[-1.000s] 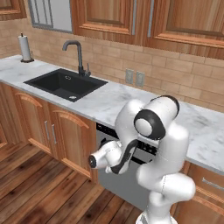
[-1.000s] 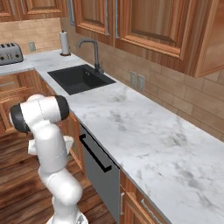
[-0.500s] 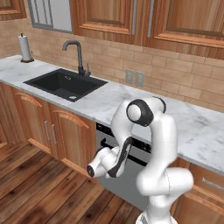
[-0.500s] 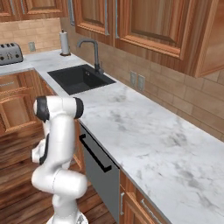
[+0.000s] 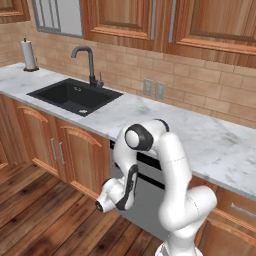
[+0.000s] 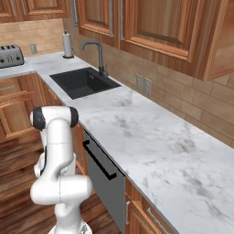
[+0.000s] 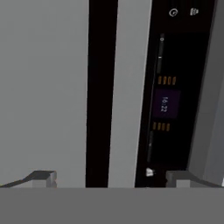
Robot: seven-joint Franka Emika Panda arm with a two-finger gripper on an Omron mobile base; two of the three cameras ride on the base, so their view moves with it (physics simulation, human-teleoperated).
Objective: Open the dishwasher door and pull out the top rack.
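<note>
The dishwasher door (image 5: 148,201) is a flat grey panel under the marble counter, and it is shut. Its long black bar handle (image 6: 98,160) runs below a black control strip (image 7: 168,100). The hand view is rolled, so the handle (image 7: 100,92) runs up and down in it, straight ahead of my gripper (image 7: 109,178). The two fingertips (image 7: 42,177) stand wide apart, open, with nothing between them, and the handle lies in line with the gap. My arm hangs in front of the door (image 6: 109,185). The top rack is hidden behind the shut door.
A black sink (image 5: 75,95) with a dark faucet (image 5: 89,62) sits left of the dishwasher, with brown wooden cabinet doors (image 5: 85,157) below it. A paper towel roll (image 5: 29,55) and a toaster (image 6: 10,55) stand on the counter. Wooden floor (image 5: 45,215) lies in front.
My arm has folded forward and its elbow has swung left over the counter edge. The hand has sunk slightly lower and to the left in front of the door. The gripper stays open.
</note>
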